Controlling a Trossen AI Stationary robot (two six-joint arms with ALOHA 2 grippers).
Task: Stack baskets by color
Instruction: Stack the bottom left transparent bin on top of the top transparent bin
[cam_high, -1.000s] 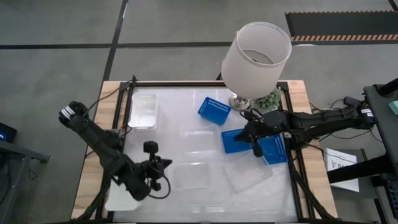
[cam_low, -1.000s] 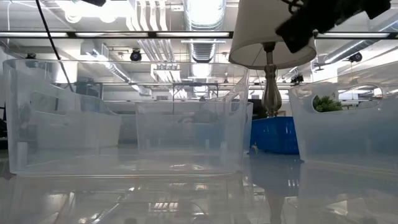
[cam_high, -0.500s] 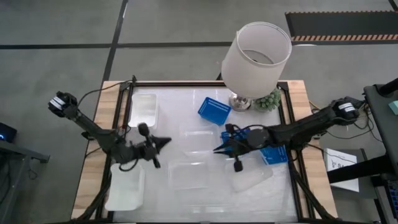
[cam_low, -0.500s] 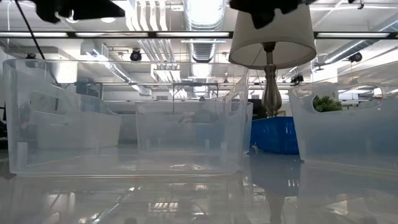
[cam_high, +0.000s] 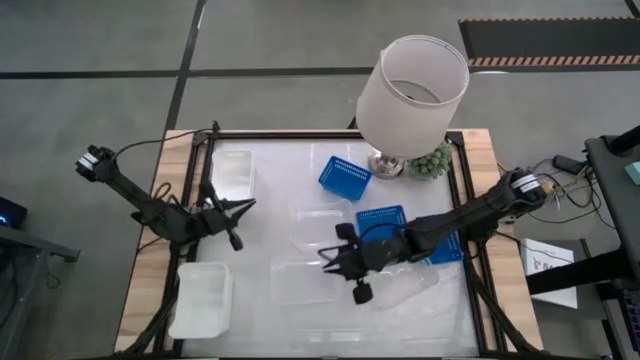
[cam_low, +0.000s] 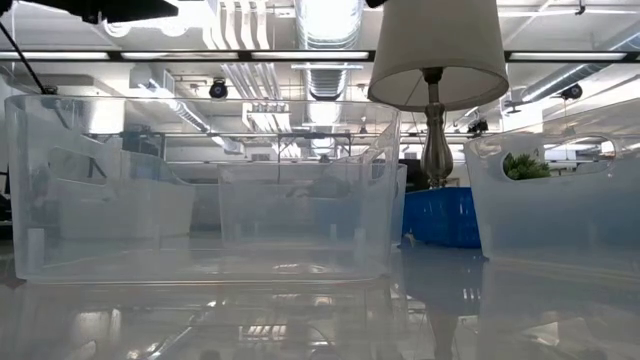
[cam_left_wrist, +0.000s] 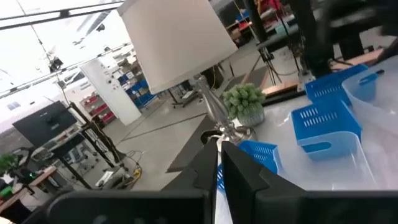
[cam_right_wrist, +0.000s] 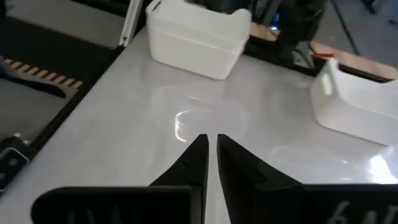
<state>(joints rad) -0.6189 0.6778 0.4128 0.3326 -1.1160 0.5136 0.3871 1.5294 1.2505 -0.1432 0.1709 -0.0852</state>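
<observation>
Two opaque white baskets rest on their bases at the table's left: one far (cam_high: 231, 173), one near (cam_high: 203, 299). One blue mesh basket (cam_high: 345, 177) sits by the lamp; two more (cam_high: 383, 220) (cam_high: 441, 247) lie at mid-right. Clear baskets (cam_high: 301, 281) (cam_high: 320, 218) (cam_high: 406, 284) lie in the middle. My left gripper (cam_high: 248, 203) is shut, level and empty beside the far white basket. My right gripper (cam_high: 326, 263) hovers shut and empty over the clear baskets, pointing toward the table's left.
A big white lampshade (cam_high: 412, 92) on a metal lamp base stands at the far right beside a small green plant (cam_high: 434, 161). The table's black frame (cam_high: 203, 170) runs along its edges. In the low view, clear baskets (cam_low: 300, 215) fill the foreground.
My left gripper has swung away from the near white basket toward the table's far edge and tipped up to level. My right gripper has travelled from the blue baskets toward the table's left and near edge, over the clear baskets. No basket has moved.
</observation>
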